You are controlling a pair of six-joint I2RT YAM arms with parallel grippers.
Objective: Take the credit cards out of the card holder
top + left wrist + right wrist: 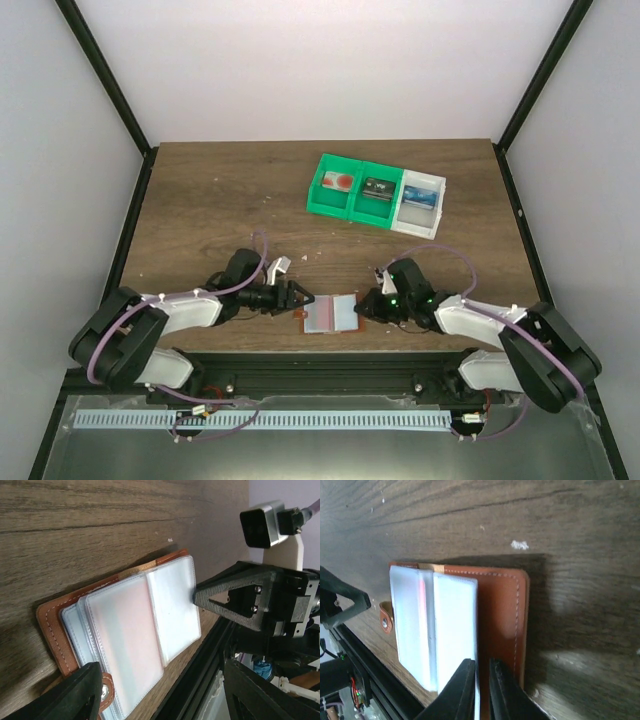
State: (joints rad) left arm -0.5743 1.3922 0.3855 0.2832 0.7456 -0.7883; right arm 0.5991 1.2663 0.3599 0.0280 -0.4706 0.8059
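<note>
Card holder: reddish-brown leather, stitched edge, lying open and flat on the bench at its near edge. A stack of frosted sleeves is fanned on top.
Reddish card: shows dimly through one sleeve.
Right end effector: at the card holder's right edge, arm stretched low and inward. Its fingers are drawn almost together, opening at a sleeve's edge.
Left end effector: at the card holder's left end by the snap tab, arm low. Its fingers are spread wide and hold nothing.
Green bin and white bin: side by side, well beyond the card holder.
</note>
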